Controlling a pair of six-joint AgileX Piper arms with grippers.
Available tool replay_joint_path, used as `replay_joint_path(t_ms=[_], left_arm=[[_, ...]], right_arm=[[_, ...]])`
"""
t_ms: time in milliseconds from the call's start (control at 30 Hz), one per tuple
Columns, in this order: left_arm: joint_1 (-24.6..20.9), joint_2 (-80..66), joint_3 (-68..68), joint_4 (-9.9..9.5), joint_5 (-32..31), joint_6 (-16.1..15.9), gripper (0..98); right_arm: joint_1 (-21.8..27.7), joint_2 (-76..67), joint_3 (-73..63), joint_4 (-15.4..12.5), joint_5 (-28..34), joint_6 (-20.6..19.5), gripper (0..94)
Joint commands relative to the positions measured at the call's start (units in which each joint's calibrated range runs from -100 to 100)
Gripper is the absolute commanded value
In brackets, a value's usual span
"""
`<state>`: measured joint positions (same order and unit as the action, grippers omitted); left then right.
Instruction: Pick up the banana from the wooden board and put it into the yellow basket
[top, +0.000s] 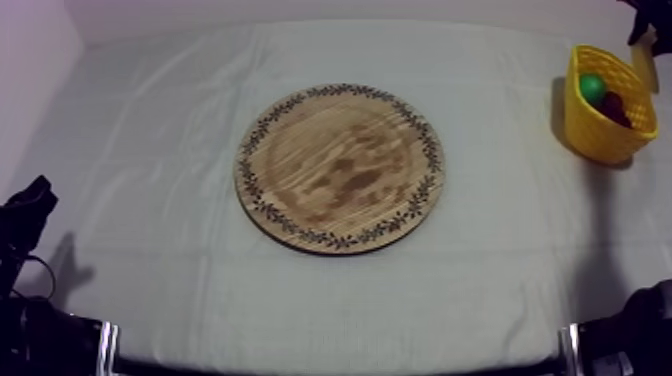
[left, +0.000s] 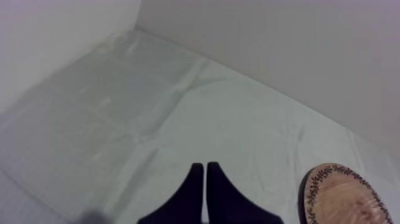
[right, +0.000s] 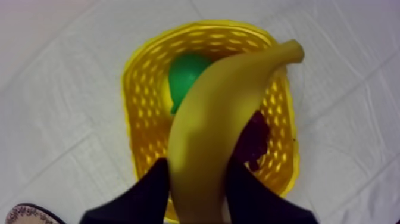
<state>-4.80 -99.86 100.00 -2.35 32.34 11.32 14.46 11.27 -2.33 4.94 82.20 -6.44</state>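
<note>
My right gripper (right: 196, 173) is opening around the yellow banana (right: 220, 119), which hangs above the yellow basket (right: 143, 101). Inside the basket lie a green pear (right: 184, 77) and a dark bunch of grapes (right: 256, 140). In the top view the basket (top: 600, 125) stands at the far right, with my right gripper (top: 641, 38) and the banana (top: 646, 64) over its back rim. The round wooden board (top: 340, 167) lies bare in the middle of the table. My left gripper (left: 205, 171) is shut on nothing, low at the left (top: 28, 208), far from the board.
The board's patterned rim (left: 333, 179) lies to one side of my left gripper, with open cloth (left: 149, 101) and the back wall beyond. The table's right edge runs close to the basket.
</note>
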Motion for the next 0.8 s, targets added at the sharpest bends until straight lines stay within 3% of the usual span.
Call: replay_joint_path(t_ms=[0,167,333,467,767], left_arm=[[-0.01,0.04,0.00,-0.02,0.00,-0.02,0.1],[-0.01,0.04,0.00,-0.02,0.00,-0.02,0.1],[-0.01,0.04,0.00,-0.02,0.00,-0.02,0.1],[-0.01,0.04,0.00,-0.02,0.00,-0.02,0.1],[-0.01,0.04,0.00,-0.02,0.00,-0.02,0.1]], right_arm=[[0.43,0.09,0.82,-0.07,-0.68,-0.03,36.4],[1.19,-0.44,2.34,-0.59,-0.78,0.51,49.9],[1.30,-2.81,4.45,-0.82,-0.66,1.29,54.5],[0.94,-8.46,7.92,-1.15,-1.21,2.70,53.8],[-0.39,-31.30,19.85,-5.18,-3.84,7.74,42.0]])
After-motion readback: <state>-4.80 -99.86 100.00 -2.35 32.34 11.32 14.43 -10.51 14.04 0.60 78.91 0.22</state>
